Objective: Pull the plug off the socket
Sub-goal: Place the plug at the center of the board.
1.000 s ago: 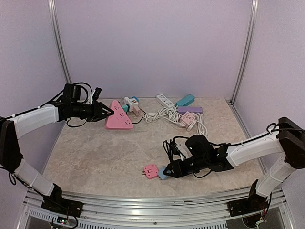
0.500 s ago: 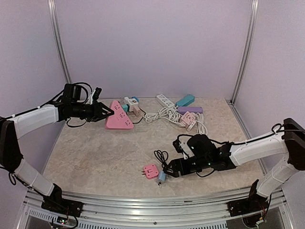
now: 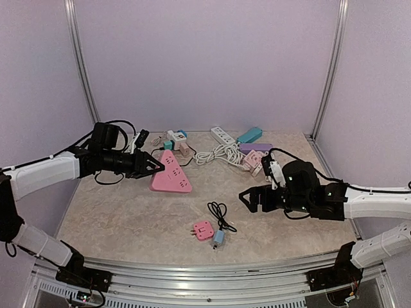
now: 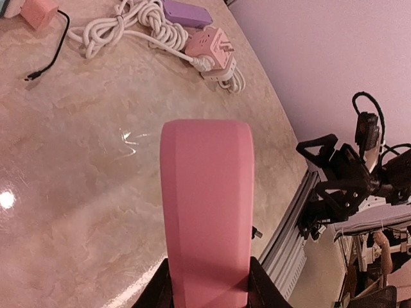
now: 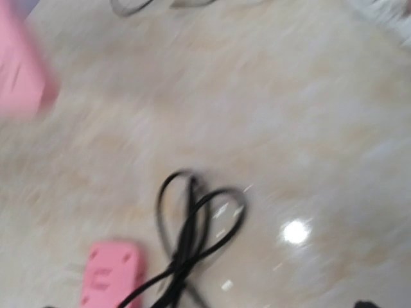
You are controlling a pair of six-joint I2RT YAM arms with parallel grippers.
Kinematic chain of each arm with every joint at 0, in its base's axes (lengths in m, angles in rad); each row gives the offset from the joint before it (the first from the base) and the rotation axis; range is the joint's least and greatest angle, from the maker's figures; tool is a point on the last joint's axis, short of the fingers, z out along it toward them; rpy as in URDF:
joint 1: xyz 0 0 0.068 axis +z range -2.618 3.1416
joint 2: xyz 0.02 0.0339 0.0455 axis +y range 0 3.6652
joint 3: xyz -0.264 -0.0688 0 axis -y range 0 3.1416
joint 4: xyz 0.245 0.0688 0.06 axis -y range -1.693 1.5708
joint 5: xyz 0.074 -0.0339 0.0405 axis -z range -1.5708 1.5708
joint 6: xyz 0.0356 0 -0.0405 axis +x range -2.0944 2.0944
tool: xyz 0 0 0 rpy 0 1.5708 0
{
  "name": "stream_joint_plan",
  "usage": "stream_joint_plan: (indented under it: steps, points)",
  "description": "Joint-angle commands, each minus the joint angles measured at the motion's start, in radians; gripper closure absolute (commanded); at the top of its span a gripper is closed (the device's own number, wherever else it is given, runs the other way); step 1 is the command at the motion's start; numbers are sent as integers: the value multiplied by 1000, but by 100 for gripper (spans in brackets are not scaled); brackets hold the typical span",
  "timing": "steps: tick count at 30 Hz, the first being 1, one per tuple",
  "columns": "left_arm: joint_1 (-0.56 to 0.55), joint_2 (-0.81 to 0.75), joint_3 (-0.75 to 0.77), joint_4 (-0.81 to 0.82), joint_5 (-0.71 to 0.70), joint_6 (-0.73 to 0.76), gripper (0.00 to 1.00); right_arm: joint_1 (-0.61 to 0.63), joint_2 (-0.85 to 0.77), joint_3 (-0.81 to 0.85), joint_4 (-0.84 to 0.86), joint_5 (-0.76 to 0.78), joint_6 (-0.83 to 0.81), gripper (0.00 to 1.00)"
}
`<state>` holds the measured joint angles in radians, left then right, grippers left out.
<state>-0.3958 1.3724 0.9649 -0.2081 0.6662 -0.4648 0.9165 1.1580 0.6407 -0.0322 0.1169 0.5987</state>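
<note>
Pink power strip point(image 3: 172, 177), ten o'clock, pinched by the left gripper point(image 3: 155, 168): keep it flat and steady. Right gripper point(image 3: 248, 199) spread, empty; blue plug point(image 3: 218, 239) lies at six o'clock beside the small adapter point(image 3: 203, 230).

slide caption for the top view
Left gripper holds the pink power strip; open right gripper hovers apart from the small pink adapter and blue plug.

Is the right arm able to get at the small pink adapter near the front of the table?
Probably yes. The right gripper hangs open just right of the adapter, with the black cable between them. The black cable and blue plug lie close beside the adapter and might get nipped too.
</note>
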Motion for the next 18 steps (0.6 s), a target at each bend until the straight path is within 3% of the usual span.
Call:
stream_joint_plan:
  steps: [1, 9, 18]
  points:
    - [-71, -52, -105, 15, 14, -37, 96, -46, -37, 14, 22, 67, -94, 0]
    - [-170, -80, -279, 52, 74, -81, 96, -88, -62, 38, 55, 81, -156, 1]
    - [-178, -78, -366, 81, 120, -112, 96, -91, -83, 18, 55, 88, -137, 0]
